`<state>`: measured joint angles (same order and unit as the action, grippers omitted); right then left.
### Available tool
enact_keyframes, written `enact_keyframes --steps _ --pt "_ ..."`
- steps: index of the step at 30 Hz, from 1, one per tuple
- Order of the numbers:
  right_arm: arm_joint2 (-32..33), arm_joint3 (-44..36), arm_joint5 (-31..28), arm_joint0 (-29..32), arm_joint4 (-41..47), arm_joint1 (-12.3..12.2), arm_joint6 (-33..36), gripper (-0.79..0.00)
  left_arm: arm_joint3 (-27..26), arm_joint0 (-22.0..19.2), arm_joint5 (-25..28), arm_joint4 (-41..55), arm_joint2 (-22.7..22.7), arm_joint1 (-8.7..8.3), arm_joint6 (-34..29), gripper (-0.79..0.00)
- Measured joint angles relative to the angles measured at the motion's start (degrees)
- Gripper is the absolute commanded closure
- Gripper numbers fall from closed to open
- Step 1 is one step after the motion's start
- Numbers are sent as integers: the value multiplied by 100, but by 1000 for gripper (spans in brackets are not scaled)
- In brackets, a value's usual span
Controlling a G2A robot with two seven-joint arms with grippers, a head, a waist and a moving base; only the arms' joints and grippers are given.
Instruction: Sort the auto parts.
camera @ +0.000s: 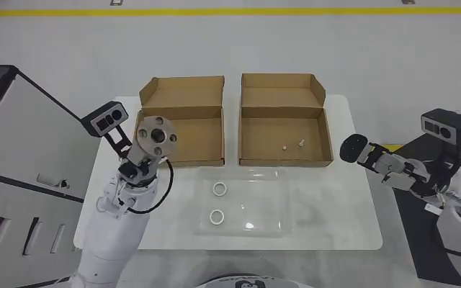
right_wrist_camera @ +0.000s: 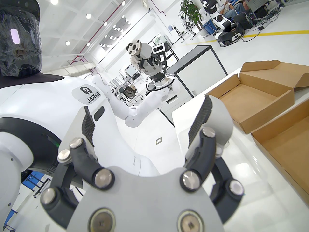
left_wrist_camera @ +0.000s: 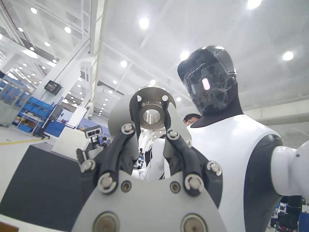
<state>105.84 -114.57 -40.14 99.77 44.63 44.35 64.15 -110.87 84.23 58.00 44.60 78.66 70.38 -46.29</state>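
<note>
Left gripper [left_wrist_camera: 150, 118] clamps the metal flange [left_wrist_camera: 151, 92], raised above the near left corner of the left cardboard box [camera: 198, 140]; right gripper [right_wrist_camera: 147, 112] hangs wide open, just off the table [camera: 338, 216] at its right edge

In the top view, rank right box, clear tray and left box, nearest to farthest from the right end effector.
1. The right box, beside the right end effector.
2. The clear tray, front centre.
3. The left box, beyond the right box.
</note>
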Motion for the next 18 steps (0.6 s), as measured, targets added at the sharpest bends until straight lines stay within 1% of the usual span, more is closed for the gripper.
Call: enact_keyframes --steps 6,12,18 --pt "0 0 0 0 0 0 0 -785 -69 65 0 703 50 75 -1 0" --pt "0 0 0 0 0 0 0 -785 -80 139 0 986 144 109 -1 0" --pt "0 0 0 0 0 0 0 -785 -140 212 0 1080 219 103 -1 0"
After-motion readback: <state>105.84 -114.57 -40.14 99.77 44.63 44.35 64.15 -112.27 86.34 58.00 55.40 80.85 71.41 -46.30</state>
